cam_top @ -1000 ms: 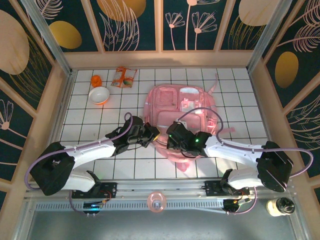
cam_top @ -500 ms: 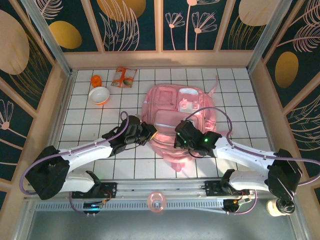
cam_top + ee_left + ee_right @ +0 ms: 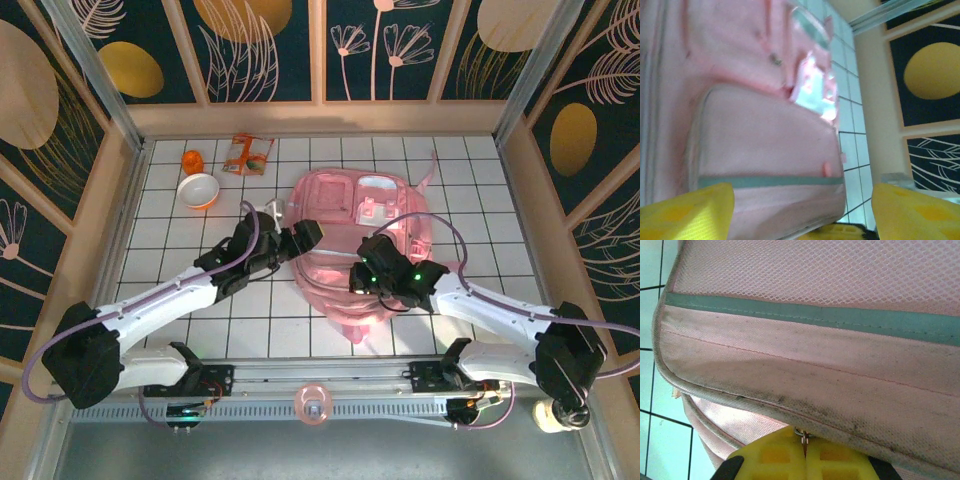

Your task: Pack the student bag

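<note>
The student bag (image 3: 352,215) lies flat in the middle of the tiled table, pink with white trim and front pockets. My left gripper (image 3: 304,236) hovers at the bag's left edge with its jaws wide apart. In the left wrist view its yellow fingers (image 3: 685,210) stand on either side of the bag's front pocket (image 3: 765,145), holding nothing. My right gripper (image 3: 366,272) rests on the bag's near part. In the right wrist view it (image 3: 804,444) is shut, pinching a small metal zipper pull (image 3: 801,433) under the pocket's dirty edge (image 3: 805,390).
A white and orange bowl (image 3: 198,190), a small orange object (image 3: 192,161) and a snack packet (image 3: 247,154) sit at the back left. A pink strap (image 3: 432,165) trails off behind the bag. A pink roll (image 3: 313,405) and a jar (image 3: 560,412) sit by the near rail.
My left gripper has opened and moved away from me along the bag's left edge. The right gripper stayed shut and shifted slightly right, and the bag's near part has flattened.
</note>
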